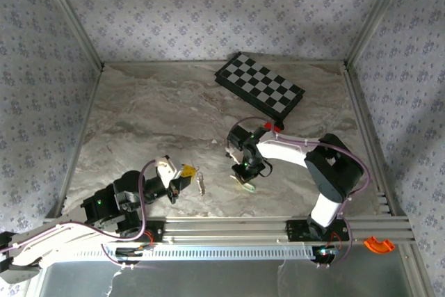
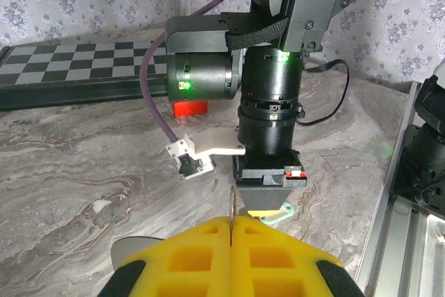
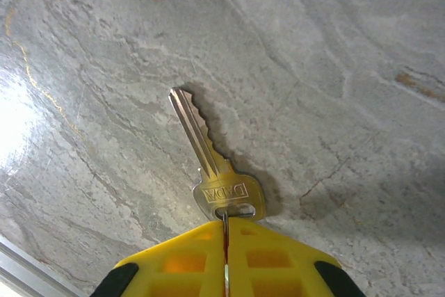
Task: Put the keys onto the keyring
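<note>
My left gripper [image 1: 186, 172] [image 2: 231, 224] is shut on a thin metal edge, the keyring [image 2: 231, 203], held well above the table. Small silver keys [image 1: 201, 184] hang beside its fingertips. My right gripper [image 1: 245, 174] [image 3: 225, 226] points straight down about a hand's width to the right. It is shut on a thin wire that runs through the hole of a silver key [image 3: 208, 158] lying flat on the marble. A pale mint-green piece [image 1: 245, 186] [image 2: 290, 211] lies under the right gripper's fingers [image 2: 268, 203].
A black-and-white chessboard [image 1: 261, 92] [image 2: 69, 57] sits at the back, with a small red block [image 1: 268, 125] [image 2: 190, 108] at its near corner. An orange C-shaped piece [image 1: 379, 244] rests on the front rail [image 1: 243, 227]. Patterned walls enclose the table.
</note>
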